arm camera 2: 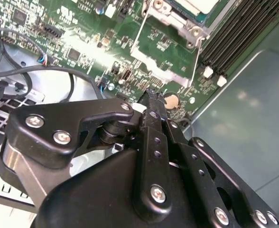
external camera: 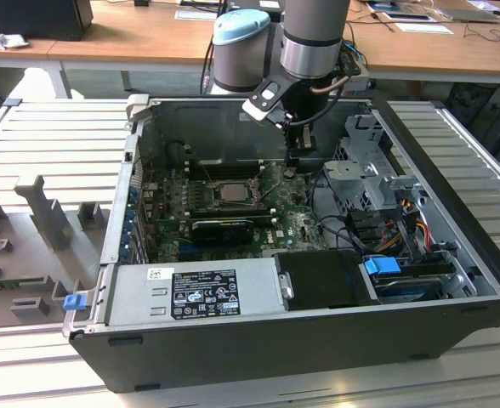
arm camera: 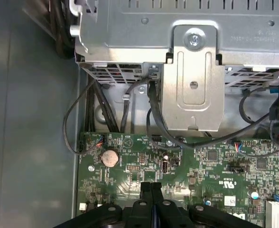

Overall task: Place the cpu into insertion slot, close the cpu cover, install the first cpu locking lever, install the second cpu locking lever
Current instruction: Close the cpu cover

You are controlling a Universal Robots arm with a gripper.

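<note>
Your fingers [arm camera: 151, 185] are pressed shut and hold nothing, low over the green board [arm camera: 215, 161]. The chip [external camera: 231, 192] seems to sit in its slot [external camera: 206, 189], nearby. Drop lower and you might bump the round battery [arm camera: 110, 157].

The cpu [external camera: 230, 192] lies in the insertion slot [external camera: 201, 195].

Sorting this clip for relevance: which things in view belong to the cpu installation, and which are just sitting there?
Belongs to the job:
- cpu, lying in the insertion slot
- hand, shut, holding nothing

Just lying about:
- power supply
- drive cage
- coin battery
- blue latch
</note>
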